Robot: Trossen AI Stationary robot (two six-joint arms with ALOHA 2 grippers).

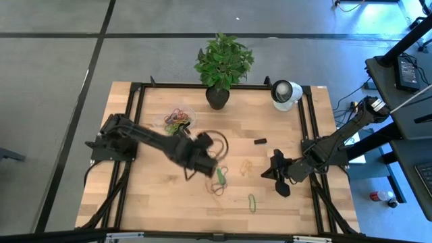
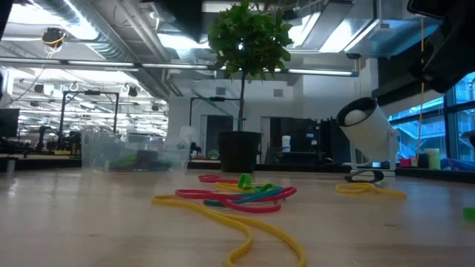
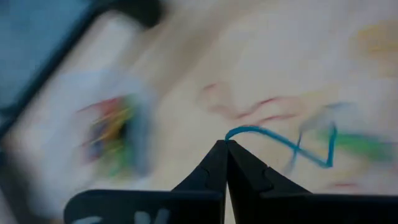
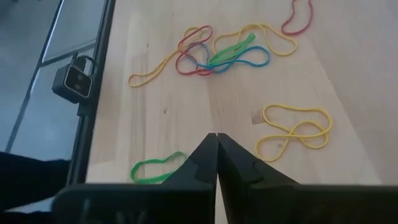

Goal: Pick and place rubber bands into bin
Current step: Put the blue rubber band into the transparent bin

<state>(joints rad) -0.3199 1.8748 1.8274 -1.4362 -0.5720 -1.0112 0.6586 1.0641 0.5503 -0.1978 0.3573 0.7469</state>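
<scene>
- Your left gripper [image 3: 226, 144] pinches a blue band [image 3: 292, 146] above mid-table.
- Your right gripper [image 4: 216, 138] waits pressed together, empty.
- The bin [image 1: 180, 119] holds several bands; a tangled pile [image 4: 217, 50] and strays remain.

Grey concrete floor [image 1: 54, 81] with dark seams, exposed ceiling ducts [image 2: 96, 44], bright windows [image 2: 445, 126] at right

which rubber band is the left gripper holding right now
The blue band, pinched at one end by the shut left gripper; the other bands lie loose on the table or in the bin.
</scene>
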